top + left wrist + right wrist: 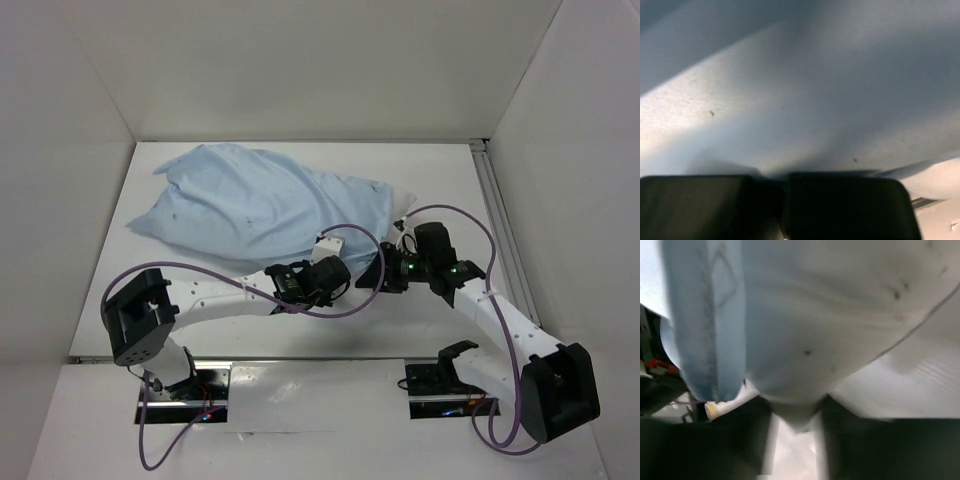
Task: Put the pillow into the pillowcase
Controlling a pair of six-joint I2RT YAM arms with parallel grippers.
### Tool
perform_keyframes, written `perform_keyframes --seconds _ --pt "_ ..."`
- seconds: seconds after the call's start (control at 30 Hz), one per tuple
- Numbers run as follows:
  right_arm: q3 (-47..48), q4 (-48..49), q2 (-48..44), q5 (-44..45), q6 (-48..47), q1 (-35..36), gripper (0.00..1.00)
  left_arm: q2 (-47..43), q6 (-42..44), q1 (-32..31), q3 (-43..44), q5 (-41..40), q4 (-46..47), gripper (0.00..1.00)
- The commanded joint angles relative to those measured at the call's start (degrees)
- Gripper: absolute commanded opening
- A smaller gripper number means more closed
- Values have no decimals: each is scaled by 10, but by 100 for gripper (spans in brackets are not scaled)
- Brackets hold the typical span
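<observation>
Top external view: the white table point(450, 190) carries the pillowcase point(260, 205), a wrinkled light blue mound lying ahead of and to the left of both grippers, its near edge reaching down to them. The pillow point(402, 207) shows only as a small white bulge at the sack's right end, just ahead of the right gripper point(383, 268). The rest of it cannot be seen under the blue cloth. The left gripper point(322, 265) sits at the sack's near edge, just beside the right one.

On the left wrist view the pillowcase point(800, 90) fills everything ahead of the left gripper point(782, 182). Its two dark fingers point(695, 205) are drawn together with no gap, and the blue cloth runs right down to their tips, apparently pinched.

On the right wrist view the pillow point(830, 330) tapers to a white point between the right gripper point(795, 425) fingers point(865, 440). The pillowcase point(705, 330) hem hangs just left of it.
</observation>
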Motion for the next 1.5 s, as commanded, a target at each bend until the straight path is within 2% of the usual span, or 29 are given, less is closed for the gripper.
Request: perform_keyframes --seconds 0.0,0.07,0.1,0.13,0.37,0.67,0.9,1.1,1.3,1.33,1.37,1.4,1.43,1.47 --pt "23 41 -2 24 12 6 30 -8 -13 5 12 -26 -10 0" --pt "32 41 -2 36 12 6 10 -25 -18 5 12 1 -18 0" --pt "49 35 4 36 12 6 3 -45 -18 5 18 13 -18 0" --pt "55 34 10 44 7 6 0 -55 -13 5 18 37 -23 0" --pt "86 89 49 51 25 6 0 -128 6 -7 69 151 -23 0" --pt "134 251 148 64 84 64 0 -108 33 -34 197 234 -23 0" --pt "187 332 180 70 116 76 0 -91 59 -34 280 282 -35 0" --pt "172 374 204 60 138 93 0 -45 86 -34 382 298 -55 0" --pt "148 343 197 55 121 98 0 -32 79 -34 402 292 -60 0" --pt "148 308 180 54 112 98 5 -38 73 -34 387 292 -60 0" --pt "148 285 169 66 102 98 25 -45 73 -34 381 282 -65 0" --pt "148 258 154 90 89 98 39 -50 73 -34 373 277 -71 0" --pt "148 191 122 110 62 98 52 -56 67 -34 354 264 -71 0" --pt "148 152 105 136 47 98 62 -74 60 -34 341 255 -77 0"
